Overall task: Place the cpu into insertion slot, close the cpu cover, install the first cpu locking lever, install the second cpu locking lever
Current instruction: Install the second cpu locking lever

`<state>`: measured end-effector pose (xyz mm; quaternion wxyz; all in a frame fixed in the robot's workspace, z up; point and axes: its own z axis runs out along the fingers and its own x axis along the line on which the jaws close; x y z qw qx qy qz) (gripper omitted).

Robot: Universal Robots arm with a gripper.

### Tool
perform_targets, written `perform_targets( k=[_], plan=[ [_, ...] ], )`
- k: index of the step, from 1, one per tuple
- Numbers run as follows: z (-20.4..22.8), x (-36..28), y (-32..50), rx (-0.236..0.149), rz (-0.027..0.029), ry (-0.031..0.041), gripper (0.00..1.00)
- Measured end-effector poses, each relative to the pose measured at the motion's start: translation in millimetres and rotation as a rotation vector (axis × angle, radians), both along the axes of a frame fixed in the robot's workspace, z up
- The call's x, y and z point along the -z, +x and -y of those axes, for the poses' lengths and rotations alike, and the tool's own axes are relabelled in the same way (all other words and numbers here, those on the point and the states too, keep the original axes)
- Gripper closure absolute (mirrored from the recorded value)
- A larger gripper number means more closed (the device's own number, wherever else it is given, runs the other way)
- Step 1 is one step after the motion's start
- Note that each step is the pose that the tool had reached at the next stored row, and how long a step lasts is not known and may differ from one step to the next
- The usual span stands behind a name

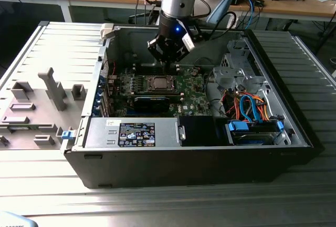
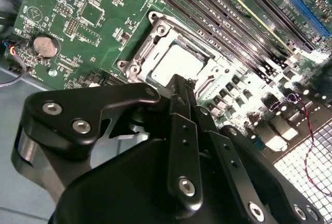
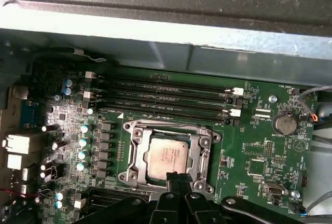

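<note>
With the cpu (image 3: 167,155) already seated in the insertion slot (image 3: 136,154) and the cpu cover (image 3: 199,151) lying flat around it as a silvery frame, the gripper (image 3: 178,178) stands with its jaws drawn together and holding nothing, their tips above the socket. Directly beyond the fingertips (image 2: 179,86), in both wrist views, the chip's metal face shows through the cover's window on the green circuit board (image 3: 254,146). Placement and cover closing therefore appear done; whether either locking lever is latched cannot be told.
</note>
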<state>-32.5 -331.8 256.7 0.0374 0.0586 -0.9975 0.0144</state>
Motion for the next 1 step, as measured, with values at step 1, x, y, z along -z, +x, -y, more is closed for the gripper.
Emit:
perform_targets(
  k=[1],
  plan=[
    [0.0,0.0,0.0,0.000,0.0000,0.0000,0.89]
  ],
)
